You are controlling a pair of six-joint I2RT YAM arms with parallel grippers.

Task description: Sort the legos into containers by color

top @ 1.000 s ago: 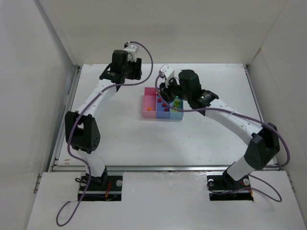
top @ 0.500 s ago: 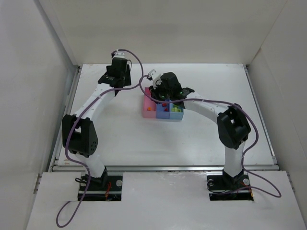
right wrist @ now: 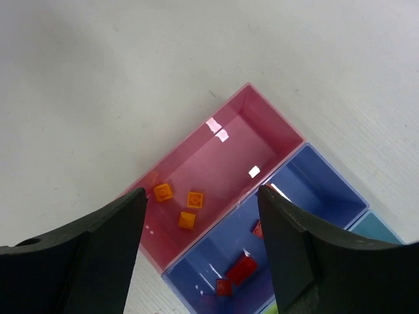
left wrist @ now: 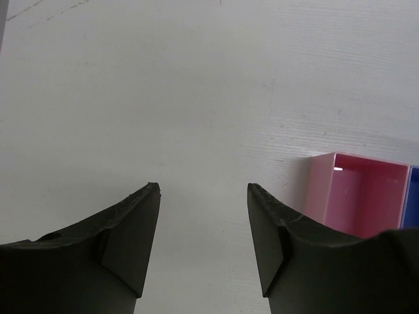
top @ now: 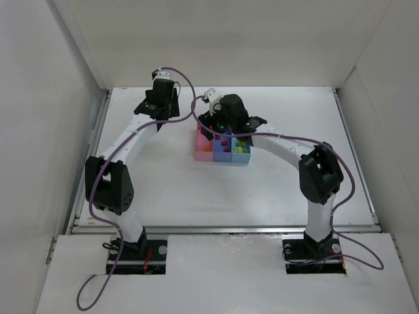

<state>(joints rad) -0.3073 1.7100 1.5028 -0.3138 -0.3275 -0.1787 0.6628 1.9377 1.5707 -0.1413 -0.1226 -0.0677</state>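
Legos (right wrist: pixel 194 199) inside pink container (right wrist: pixel 222 163)

Bin row (top: pixel 221 157) on table (top: pixel 275 196), behind centre. Left bin (right wrist: pixel 219 160): three bricks (right wrist: pixel 187 208) at near end. Middle bin (right wrist: pixel 308 190): several bricks (right wrist: pixel 241 268). Right bin (top: pixel 243 157): more bricks (top: pixel 239 148), count unclear.

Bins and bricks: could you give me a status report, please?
Left gripper open, empty, beside pink bin. Right gripper open, empty, above it. Orange bricks in it, red bricks in blue bin. Nothing blocking.
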